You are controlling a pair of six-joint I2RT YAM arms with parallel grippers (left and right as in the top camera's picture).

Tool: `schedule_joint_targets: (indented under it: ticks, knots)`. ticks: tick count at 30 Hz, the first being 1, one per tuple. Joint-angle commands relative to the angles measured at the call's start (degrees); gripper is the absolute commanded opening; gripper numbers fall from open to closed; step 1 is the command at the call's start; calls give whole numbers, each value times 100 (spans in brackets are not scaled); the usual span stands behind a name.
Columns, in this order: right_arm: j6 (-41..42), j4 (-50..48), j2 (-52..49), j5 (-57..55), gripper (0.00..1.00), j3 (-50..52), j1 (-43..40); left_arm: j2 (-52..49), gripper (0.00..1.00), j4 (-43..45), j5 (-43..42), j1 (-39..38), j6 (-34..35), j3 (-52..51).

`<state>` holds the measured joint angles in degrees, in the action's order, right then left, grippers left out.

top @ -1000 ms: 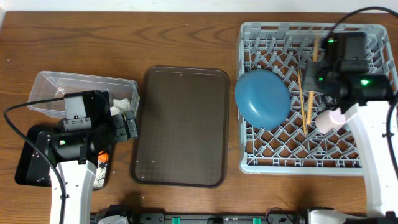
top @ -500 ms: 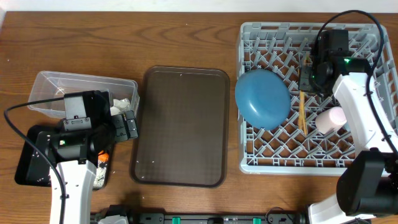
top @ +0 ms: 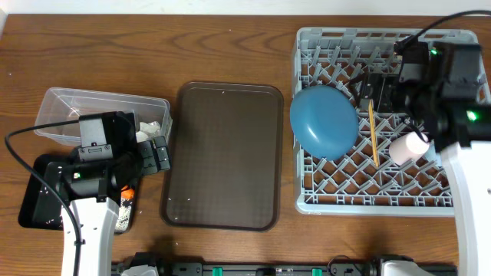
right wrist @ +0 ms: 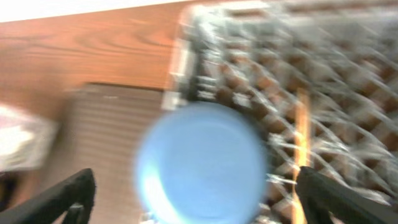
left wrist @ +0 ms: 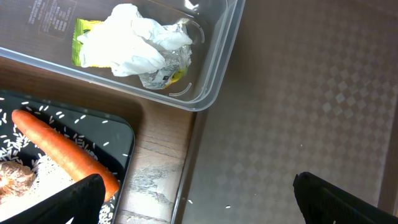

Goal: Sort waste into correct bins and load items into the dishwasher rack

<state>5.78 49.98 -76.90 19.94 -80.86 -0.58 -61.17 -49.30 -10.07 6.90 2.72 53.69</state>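
Note:
The grey dishwasher rack [top: 430,195] on the right holds a blue plate [top: 324,121], a wooden chopstick [top: 373,134] lying on the lattice, and a pink cup [top: 409,148]. My right gripper [top: 377,90] hovers open over the rack with nothing between its fingers; its blurred view shows the plate [right wrist: 202,165] and the chopstick [right wrist: 303,143]. My left gripper [left wrist: 199,205] is open and empty at the tub's corner. The crumpled wrapper [left wrist: 134,46] lies in the clear tub [left wrist: 214,74]. A carrot [left wrist: 62,152], rice [left wrist: 50,174] and a brownish scrap [left wrist: 12,180] lie in the black tray [left wrist: 124,134].
A dark brown serving tray [top: 224,153] sits in the middle, between the bins and the rack, with a few rice grains on its near edge [left wrist: 227,206]. The clear tub [top: 77,107] and black tray [top: 34,203] stand at the left under my left arm.
My right gripper has opened and let go of the chopstick, which now lies on the rack floor. The right arm has swung rightward and back. The left arm has not moved.

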Motion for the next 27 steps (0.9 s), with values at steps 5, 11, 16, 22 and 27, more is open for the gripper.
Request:
schedule_joint_targets:
  ticks: [5,11,16,22,27]
  knots:
    - [280,70,623,1338,99,-90,407,50,98,-15,68,-22,-57,114]
    - [334,479,887,1005,99,-90,380,50,98,-15,68,-22,-57,114]
    - [-498,542,1272,831,99,-90,236,50,98,-15,70,-22,-57,114]
    - [-1078,562,1926,114,99,114,332,50,98,-13,68,-22,-57,114]
    - [-1078,-702,2833,-584,99,1311,350,50,98,-13,68,-22,-57,114]
